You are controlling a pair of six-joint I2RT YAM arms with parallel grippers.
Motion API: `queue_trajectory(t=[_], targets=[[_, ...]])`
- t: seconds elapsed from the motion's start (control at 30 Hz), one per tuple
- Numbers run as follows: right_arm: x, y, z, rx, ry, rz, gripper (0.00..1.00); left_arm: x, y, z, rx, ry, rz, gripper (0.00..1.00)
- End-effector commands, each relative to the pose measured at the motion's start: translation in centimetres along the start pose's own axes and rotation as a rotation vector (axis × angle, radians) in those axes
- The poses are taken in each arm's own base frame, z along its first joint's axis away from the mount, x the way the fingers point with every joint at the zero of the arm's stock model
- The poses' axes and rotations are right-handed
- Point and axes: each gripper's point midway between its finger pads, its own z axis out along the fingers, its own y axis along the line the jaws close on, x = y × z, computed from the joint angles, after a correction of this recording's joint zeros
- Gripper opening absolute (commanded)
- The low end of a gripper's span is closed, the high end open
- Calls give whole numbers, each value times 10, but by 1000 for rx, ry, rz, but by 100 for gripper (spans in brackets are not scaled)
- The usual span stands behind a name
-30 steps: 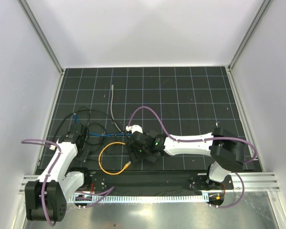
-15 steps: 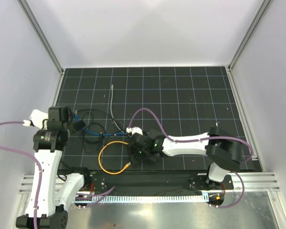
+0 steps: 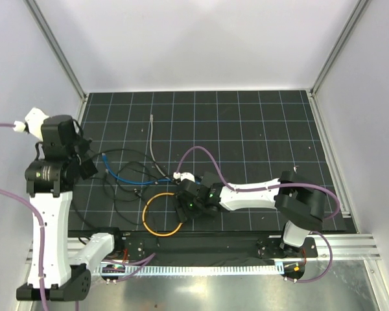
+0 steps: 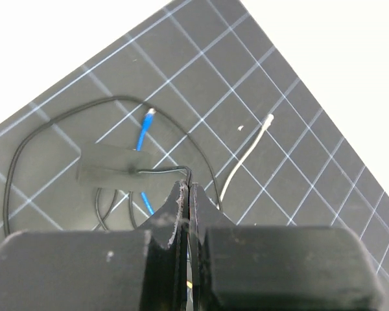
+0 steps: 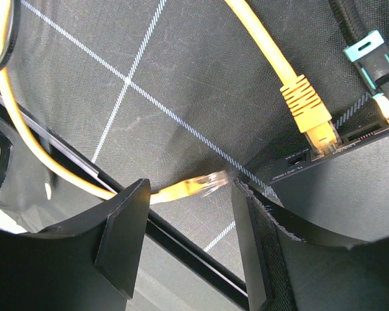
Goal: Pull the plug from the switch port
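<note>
Plug (image 5: pixel 306 103) on yellow cable (image 5: pixel 259 39): seated in switch port (image 5: pixel 324 146) of black box (image 5: pixel 356 188), at the near side. Right gripper (image 5: pixel 188 233) spread open beside it, straddling loose yellow connector (image 5: pixel 194 186). Farther left: left gripper (image 4: pixel 187 189) raised, clamped on thin black cable (image 4: pixel 162 170).

Black grid mat (image 3: pixel 259 123) carries all. Grey cable (image 3: pixel 153 139) lies loose, beyond the left pincer (image 4: pixel 185 191). Blue cable (image 4: pixel 142 133) and thin black cable (image 4: pixel 65 116) lie looped ahead of it, the black one running into its closed tips. Yellow cable (image 3: pixel 149 214) loops beside the right pincer (image 5: pixel 188 217): one yellow plug (image 5: pixel 308 110) sits in the flat black box (image 5: pixel 350 175), the loose end (image 5: pixel 194 186) lies between the parted fingers.
</note>
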Motion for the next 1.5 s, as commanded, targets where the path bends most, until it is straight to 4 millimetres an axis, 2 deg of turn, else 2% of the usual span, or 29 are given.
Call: queue_trajectory(t=[0.0,0.03,0.07,0.1,0.13,0.17,0.23,0.27,0.37,0.4,0.6,0.7,0.8,0.9,0.93,1.0,1.03,1.1,1.13,1.17,1.23,1.27,1.37,1.4,1.47], targets=[[60,-61,6,216,203,-23,61,-37,-45,-5,162,-78,42,0],[53,-58,5,215,188,-27,61,-39,-53,1,167,-66,53,0],[52,-58,3,221,191,-30,62,-50,-63,-5,200,-85,54,0],[49,-56,2,219,187,-33,62,-53,-76,-7,252,-72,88,0],[43,-53,0,214,176,-36,62,-53,-86,0,265,-51,114,0],[42,-52,-1,214,173,-37,61,-71,-98,-12,304,-85,108,0],[36,-47,-5,199,158,-37,62,-84,-111,-18,343,-102,133,0],[34,-46,-7,197,156,-38,62,-101,-127,-26,387,-131,131,0],[26,-41,-13,191,133,-34,62,-123,-147,-39,455,-179,140,0],[25,-41,-14,192,130,-34,62,-140,-153,-53,491,-229,124,0],[19,-44,-20,204,119,-32,62,-204,-177,-108,638,-455,57,0],[18,-46,-23,206,115,-26,62,-222,-183,-121,668,-525,41,0],[15,-44,-26,202,105,-27,62,-231,-189,-126,698,-570,29,0],[8,-39,-32,189,86,-25,62,-228,-197,-112,695,-561,45,0],[5,-37,-35,185,81,-23,62,-222,-203,-97,685,-533,60,0],[-3,-31,-42,171,61,-23,62,-212,-210,-86,699,-494,90,0],[-8,-30,-50,169,45,-21,62,-203,-216,-71,695,-457,106,0],[-18,-25,-61,162,13,-19,62,-189,-224,-56,708,-402,128,0],[-26,-20,-73,144,-19,-19,62,-184,-226,-49,704,-381,131,0],[-28,-22,-81,159,-28,-23,63,-175,-229,-33,688,-345,144,0],[-38,-19,-102,150,-69,-26,63,-164,-234,-20,688,-301,161,0],[-42,-19,-109,153,-87,-27,63,-155,-235,-6,670,-266,171,0],[-52,-20,-131,157,-131,-27,64,-135,-234,24,629,-209,184,0],[-54,-21,-136,160,-140,-25,64,-122,-232,39,605,-176,194,0],[-54,-24,-142,165,-150,-22,64,-111,-230,54,586,-150,201,0]])
